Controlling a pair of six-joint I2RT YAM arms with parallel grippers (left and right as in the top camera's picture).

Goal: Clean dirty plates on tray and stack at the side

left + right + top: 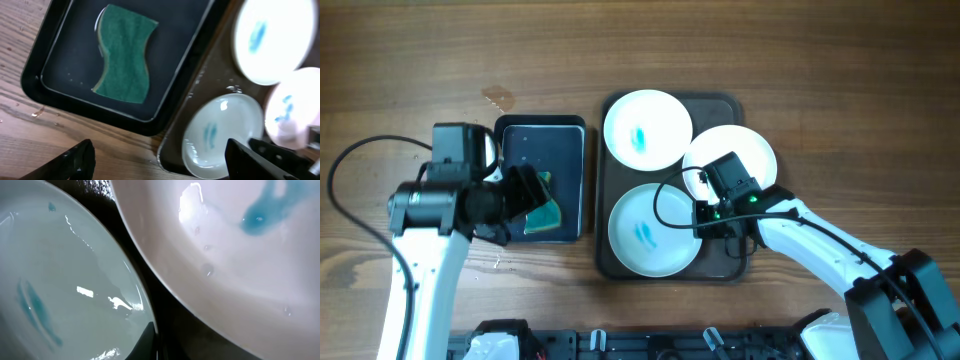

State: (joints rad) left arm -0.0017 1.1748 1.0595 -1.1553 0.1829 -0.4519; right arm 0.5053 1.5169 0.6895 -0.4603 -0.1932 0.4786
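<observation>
Your right gripper (704, 200) was clamped on the rim of the front plate (745, 150), which sat with the other two plates (648, 128) on the tray (732, 262). Your left gripper (159, 146) hung with jaws apart, holding nothing, near the sponge (122, 52).

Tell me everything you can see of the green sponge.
The green sponge has a rough dark green top, a paler layer along one edge and a wavy, waisted outline. It lies flat inside the small black tray, touching only the tray floor; nothing grips it.
</observation>
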